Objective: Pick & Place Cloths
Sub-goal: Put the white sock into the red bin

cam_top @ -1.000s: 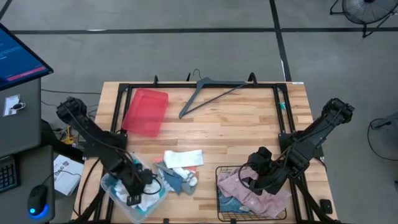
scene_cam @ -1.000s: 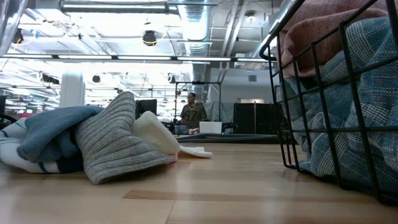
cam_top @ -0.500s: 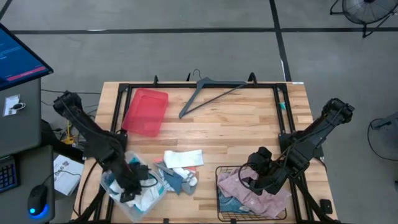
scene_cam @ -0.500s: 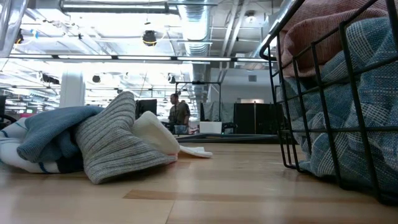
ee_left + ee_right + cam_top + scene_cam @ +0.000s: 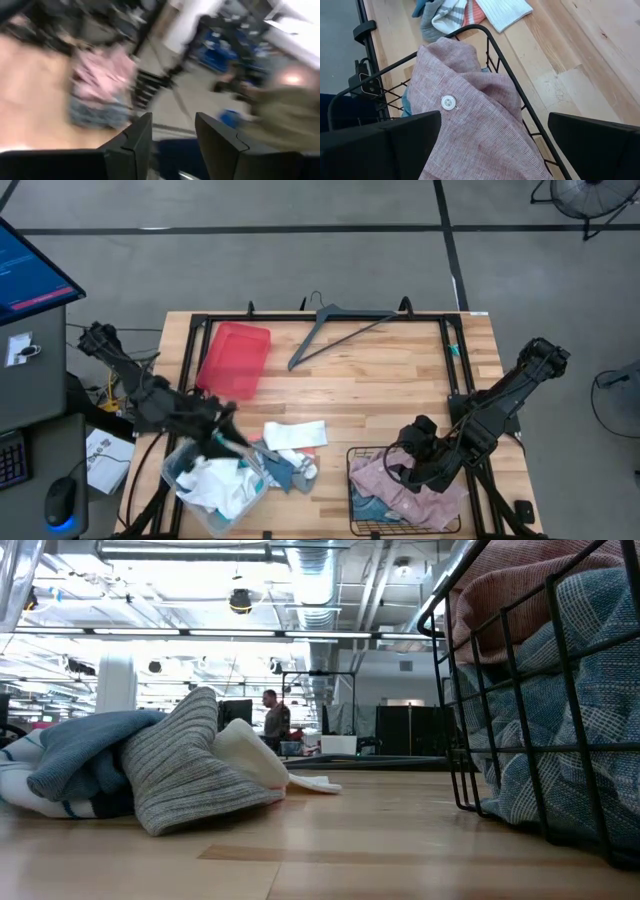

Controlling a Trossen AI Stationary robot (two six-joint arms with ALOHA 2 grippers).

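At the near edge of the wooden counter (image 5: 400, 385), the left gripper (image 5: 222, 432) hangs above the clear plastic bin (image 5: 180, 478) at the near left corner, where white and turquoise cloths (image 5: 222, 483) lie heaped. In its wrist view the two dark fingers (image 5: 135, 140) stand a little apart with nothing visible between them, so this arm seems to be empty-handed between picks. Just beside the bin, a loose pile of cloths (image 5: 285, 452) lies on the counter: a grey ribbed one (image 5: 180, 775), a deeper blue one (image 5: 85, 745), and a white ribbed piece (image 5: 504, 11) with a striped one next to it. At the near right, the right gripper (image 5: 412, 460) rests over the black wire basket (image 5: 352, 452), which holds a pale pink buttoned linen garment (image 5: 475, 100) on top of a blue-striped fabric (image 5: 560, 710); its fingers (image 5: 385, 145) are spread wide and hold nothing. The step in hand looks like fetching the next cloth for the basket. The next move likely calls for the left arm to descend on one garment, pinch a fold cleanly, and lift it free without dragging its neighbours. Farther back lie a red plastic tray (image 5: 234, 359) and a grey clothes hanger (image 5: 335, 330), well apart from the work.
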